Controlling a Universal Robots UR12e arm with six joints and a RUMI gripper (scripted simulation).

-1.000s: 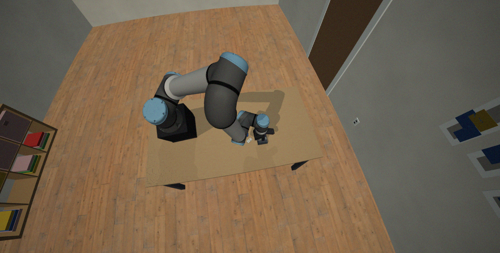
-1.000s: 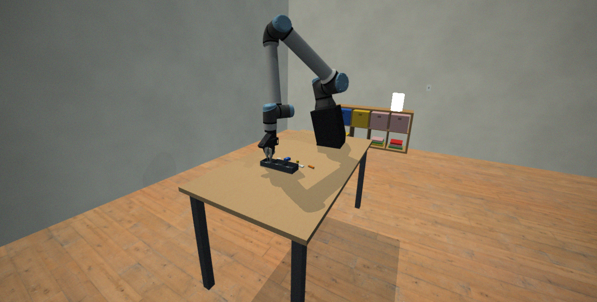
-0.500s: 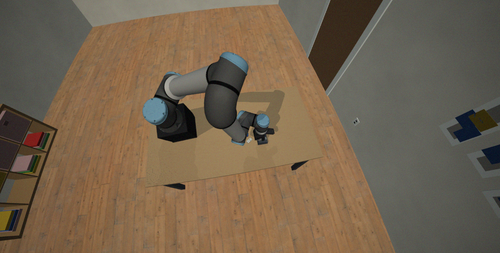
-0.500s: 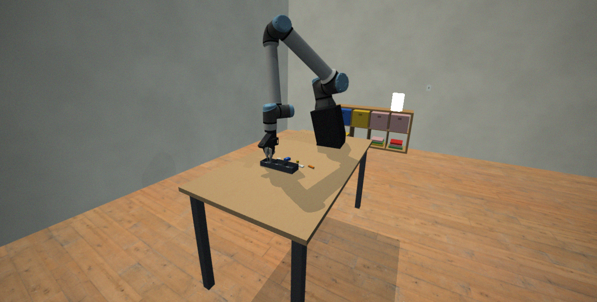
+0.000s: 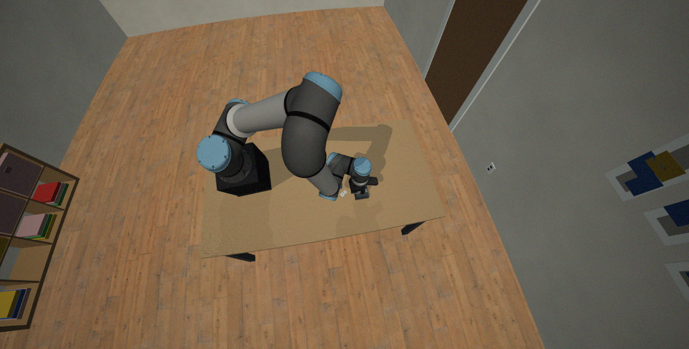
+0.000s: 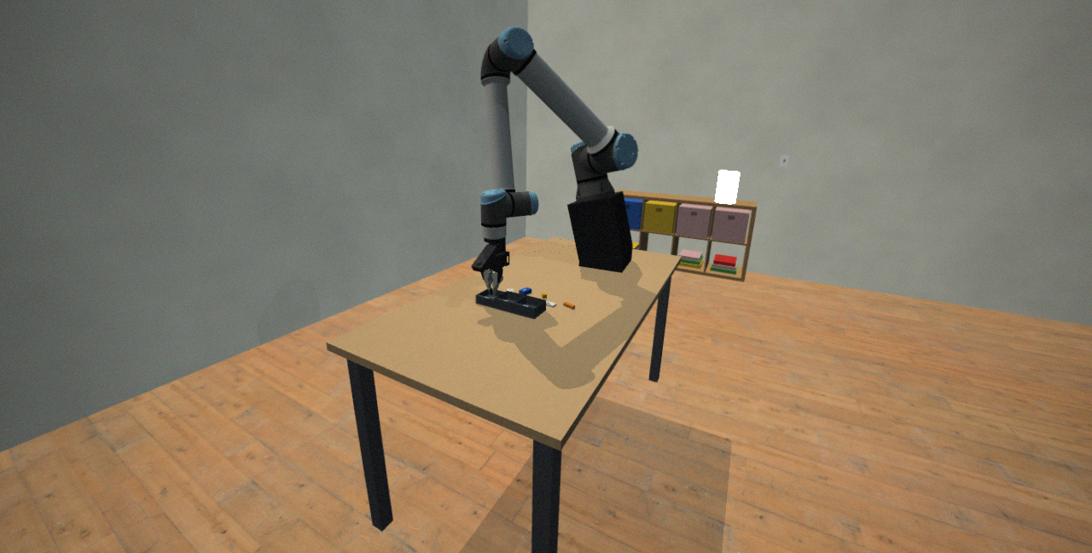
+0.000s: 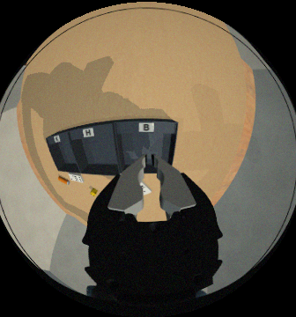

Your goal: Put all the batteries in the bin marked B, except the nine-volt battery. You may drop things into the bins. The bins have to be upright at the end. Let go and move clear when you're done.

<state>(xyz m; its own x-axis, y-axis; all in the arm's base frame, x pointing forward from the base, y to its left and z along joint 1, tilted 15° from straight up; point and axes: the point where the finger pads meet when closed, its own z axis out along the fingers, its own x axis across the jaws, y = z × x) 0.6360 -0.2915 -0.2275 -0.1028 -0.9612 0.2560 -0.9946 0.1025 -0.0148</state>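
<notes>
Three joined dark bins stand upright on the table. In the wrist view, the bin marked B (image 7: 167,133) is at the right, the bin marked H (image 7: 95,143) in the middle and the bin marked K (image 7: 60,151) at the left. My gripper (image 7: 149,155) (image 6: 492,293) is shut, with only a slim gap and nothing visible between its tips. The tips are low at bin B, around rim height. An orange cylinder with a grey end, seemingly a battery (image 7: 63,180) (image 6: 569,305), lies outside near bin K. The fingers hide part of bin B's floor. I cannot make out a nine-volt battery.
A white dotted piece (image 7: 76,178) (image 6: 550,304) and a small yellow object (image 7: 93,192) (image 6: 543,296) lie beside the bins. A blue object (image 6: 525,290) lies behind them. Another white piece (image 7: 144,188) (image 5: 343,193) shows between the finger bases in the wrist view.
</notes>
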